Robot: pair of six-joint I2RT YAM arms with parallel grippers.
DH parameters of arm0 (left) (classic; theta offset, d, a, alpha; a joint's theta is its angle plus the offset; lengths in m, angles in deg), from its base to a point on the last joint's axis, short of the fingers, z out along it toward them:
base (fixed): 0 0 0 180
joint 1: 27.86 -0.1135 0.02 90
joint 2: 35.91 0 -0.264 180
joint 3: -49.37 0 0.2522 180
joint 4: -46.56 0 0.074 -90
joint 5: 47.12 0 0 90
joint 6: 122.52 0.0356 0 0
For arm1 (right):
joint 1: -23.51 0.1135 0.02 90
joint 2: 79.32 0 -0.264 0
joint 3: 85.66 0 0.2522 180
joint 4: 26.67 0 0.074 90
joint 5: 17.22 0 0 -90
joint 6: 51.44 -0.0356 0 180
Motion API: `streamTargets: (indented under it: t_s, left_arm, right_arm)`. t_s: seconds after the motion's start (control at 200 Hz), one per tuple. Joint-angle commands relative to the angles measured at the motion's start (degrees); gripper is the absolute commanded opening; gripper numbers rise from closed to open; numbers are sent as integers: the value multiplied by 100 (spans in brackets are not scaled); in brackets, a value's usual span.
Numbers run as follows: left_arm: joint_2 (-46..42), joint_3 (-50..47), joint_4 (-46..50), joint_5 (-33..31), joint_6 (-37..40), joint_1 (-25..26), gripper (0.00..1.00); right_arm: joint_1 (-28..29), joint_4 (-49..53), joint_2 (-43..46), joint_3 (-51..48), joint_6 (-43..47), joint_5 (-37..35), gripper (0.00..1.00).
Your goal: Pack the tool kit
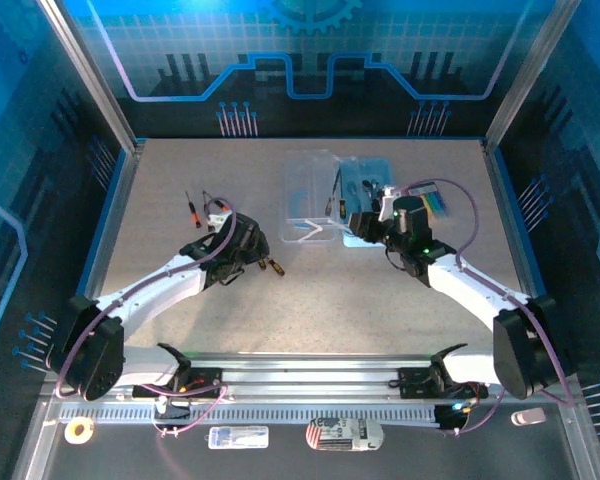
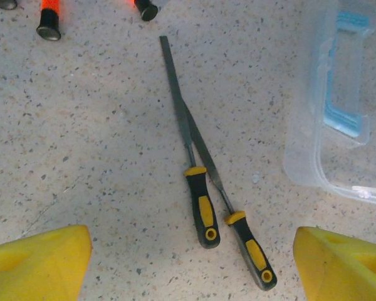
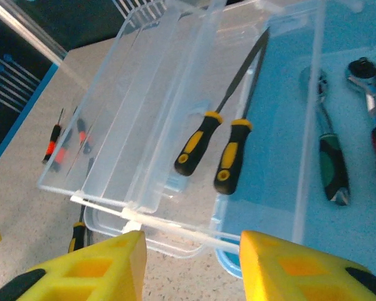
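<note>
**Files up next, left hand poised**

Left hand (image 2: 191, 254) first: yellow fingers spread wide and empty, one on each side of two files (image 2: 199, 202) lying flat on the tabletop (image 2: 81, 138). The handles point back at the hand, and the blades run away from it and overlap partway along. I'd judge them light and stiff. The steel is thin, slick and flat against the surface, so it's a poor place to pinch. The fat black-and-yellow handles look rubbery and stand proud, so that's where to grab. Lifting one may drag its neighbour, because they touch.

Just beyond, on the right, sits the clear case (image 2: 313, 166), cut off by the frame edge. Further out are the screwdrivers (image 2: 49, 20), with only their orange-and-black butts showing.

Over on the right, the right hand (image 3: 191, 251) hangs at the case's front rim. Its fingers are partway apart, with nothing visibly between them. I can't tell whether they touch the plastic. Two packed files (image 3: 197, 145) already lie inside, with a ratchet (image 3: 331, 169) beside them.
</note>
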Motion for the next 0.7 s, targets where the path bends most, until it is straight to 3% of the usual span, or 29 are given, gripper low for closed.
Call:
streamTargets:
  t_s: [0.0, 0.365, 0.695]
  left_arm:
    - [-28, 179, 460, 187, -151, -92, 82]
    - [-121, 502, 770, 509, -111, -239, 72]
    - [1280, 1390, 1108, 829, -205, -241, 59]
  right_arm:
    - [250, -97, -69, 233, 338, -144, 44]
    - [347, 159, 136, 383, 740, -204, 45]
    - [423, -440, 526, -512, 598, -217, 41]
